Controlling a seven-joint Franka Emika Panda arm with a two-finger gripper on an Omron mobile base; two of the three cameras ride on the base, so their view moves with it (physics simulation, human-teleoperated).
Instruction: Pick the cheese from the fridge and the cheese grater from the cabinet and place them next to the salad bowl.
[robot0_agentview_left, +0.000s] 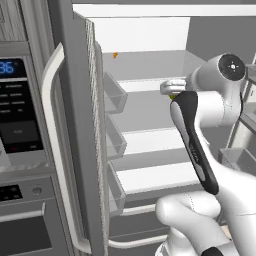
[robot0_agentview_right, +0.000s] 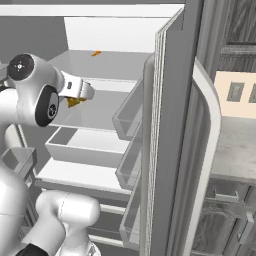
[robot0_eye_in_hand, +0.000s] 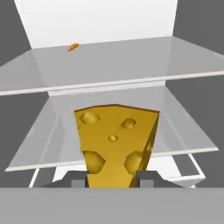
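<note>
Hand view puts the cheese (robot0_eye_in_hand: 116, 144), a yellow-orange wedge pitted with round holes, between the two dark fingertips (robot0_eye_in_hand: 148, 178) of the gripper (robot0_eye_in_hand: 112, 180), which looks clamped on its narrow end above a glass shelf (robot0_eye_in_hand: 175, 109) of the fridge (robot0_agentview_left: 80, 125). To do this step well, I judge the wedge should come straight back toward the near side, level, clearing the shelf edge. A tiny orange speck (robot0_eye_in_hand: 73, 46) lies on the far upper shelf; the door (robot0_agentview_right: 175, 125) is grey steel with a curved white handle (robot0_agentview_left: 55, 150)

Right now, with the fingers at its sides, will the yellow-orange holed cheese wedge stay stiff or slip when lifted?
The yellow-orange holed cheese wedge looks solid, so probably stiff. Its sides taper toward the fingers, so it may slip. It seems small, likely light.
</note>
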